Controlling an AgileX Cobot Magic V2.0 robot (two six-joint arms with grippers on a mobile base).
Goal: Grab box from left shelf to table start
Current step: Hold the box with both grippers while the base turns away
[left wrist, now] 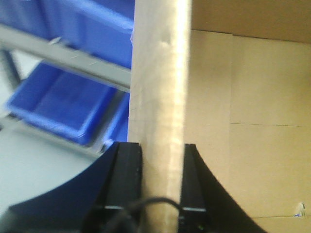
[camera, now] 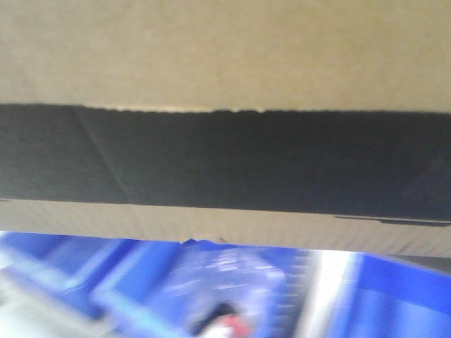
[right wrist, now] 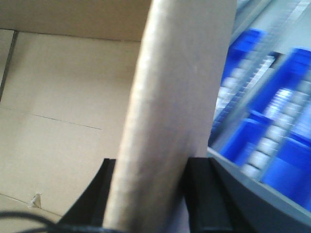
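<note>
Behind the box (camera: 225, 56), blue bins (left wrist: 58, 102) fill the left shelf (left wrist: 73, 60).

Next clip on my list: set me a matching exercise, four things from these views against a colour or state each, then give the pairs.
Things:
1. box
2. left claw
3. bins
4. shelf rail

Colour or state:
a. bright blue
b. grey metal
c. clamped on a cardboard wall
d. brown with a black band

Pairs: 1-d, 2-c, 3-a, 4-b
</note>
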